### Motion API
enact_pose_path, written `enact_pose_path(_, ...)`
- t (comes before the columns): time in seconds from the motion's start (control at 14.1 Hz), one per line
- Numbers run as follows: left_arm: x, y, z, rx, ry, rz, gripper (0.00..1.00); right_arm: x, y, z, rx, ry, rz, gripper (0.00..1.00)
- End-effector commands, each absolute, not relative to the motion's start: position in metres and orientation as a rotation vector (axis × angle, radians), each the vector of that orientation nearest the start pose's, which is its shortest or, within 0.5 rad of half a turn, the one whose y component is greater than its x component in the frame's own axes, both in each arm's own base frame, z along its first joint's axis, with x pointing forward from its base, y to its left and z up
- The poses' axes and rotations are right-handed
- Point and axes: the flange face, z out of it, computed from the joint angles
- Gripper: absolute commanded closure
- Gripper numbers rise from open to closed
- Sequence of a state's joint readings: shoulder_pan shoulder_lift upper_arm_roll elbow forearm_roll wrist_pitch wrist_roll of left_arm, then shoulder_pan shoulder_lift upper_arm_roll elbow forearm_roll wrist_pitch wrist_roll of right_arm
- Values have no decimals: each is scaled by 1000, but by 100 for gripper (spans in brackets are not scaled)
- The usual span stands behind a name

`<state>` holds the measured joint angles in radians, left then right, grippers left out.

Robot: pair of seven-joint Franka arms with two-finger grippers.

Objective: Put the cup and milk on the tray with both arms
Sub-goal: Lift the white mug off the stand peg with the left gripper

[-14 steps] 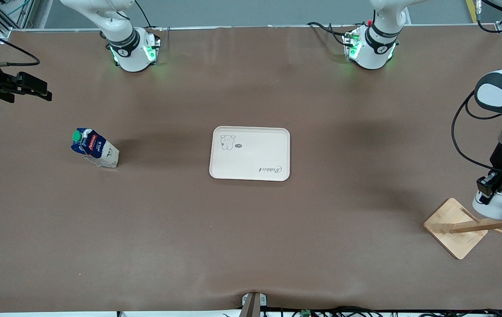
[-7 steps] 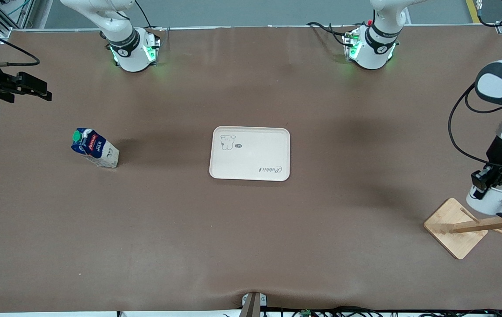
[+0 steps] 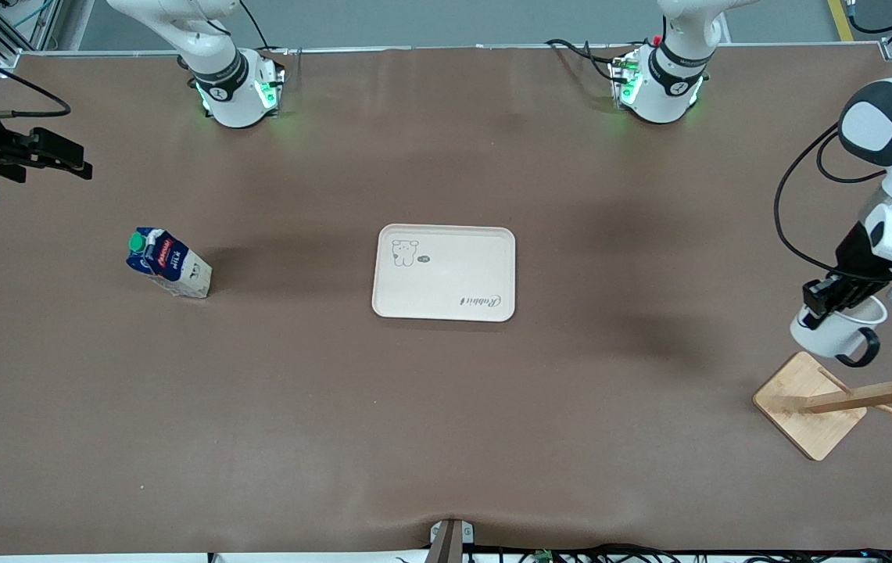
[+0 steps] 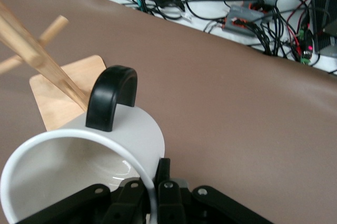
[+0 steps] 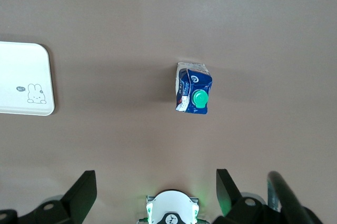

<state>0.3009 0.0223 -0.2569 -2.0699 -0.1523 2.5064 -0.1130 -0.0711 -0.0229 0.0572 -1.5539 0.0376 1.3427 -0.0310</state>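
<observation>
My left gripper (image 3: 825, 301) is shut on the rim of the white cup (image 3: 832, 332) and holds it high in the air beside the bamboo rack. In the left wrist view one finger (image 4: 165, 174) is outside the cup (image 4: 124, 134) wall and the other inside; the black handle (image 4: 111, 98) points toward the rack. The smiley face is hidden. The milk (image 3: 168, 264) stands toward the right arm's end; it also shows in the right wrist view (image 5: 193, 95). The cream tray (image 3: 453, 270) lies mid-table, empty. My right gripper (image 3: 62, 159) waits open over the table's end, above the milk (image 5: 154, 192).
The bamboo rack's square base (image 3: 809, 403) with its slanted peg rod (image 3: 875, 395) stands at the left arm's end, nearer the front camera than the cup. Both arm bases (image 3: 238, 90) sit along the back edge. Cables lie off the table edge (image 4: 247, 13).
My left gripper has lifted the cup off the rack's peg and carried it up and toward the tray. The right arm has not moved.
</observation>
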Motion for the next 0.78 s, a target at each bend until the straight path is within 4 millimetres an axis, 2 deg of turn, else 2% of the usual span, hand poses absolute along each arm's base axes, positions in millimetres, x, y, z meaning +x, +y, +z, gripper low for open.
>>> enact_pose_path(0.0, 588, 11, 478, -3224, -442, -585, 100, 516, -5, 634, -3071, -38, 276, 0)
enact_pose_path(0.35, 586, -46, 442, -3277, -626, -312, 100, 516, -6, 634, -3070, -36, 273, 0)
enact_pose_path(0.5, 591, -70, 435, -3286, -707, -148, 100, 516, -6, 634, -3070, -31, 273, 0)
enact_pose_path(0.71, 593, -131, 433, -3268, -793, 51, 100, 519, -7, 635, -3070, -29, 264, 0)
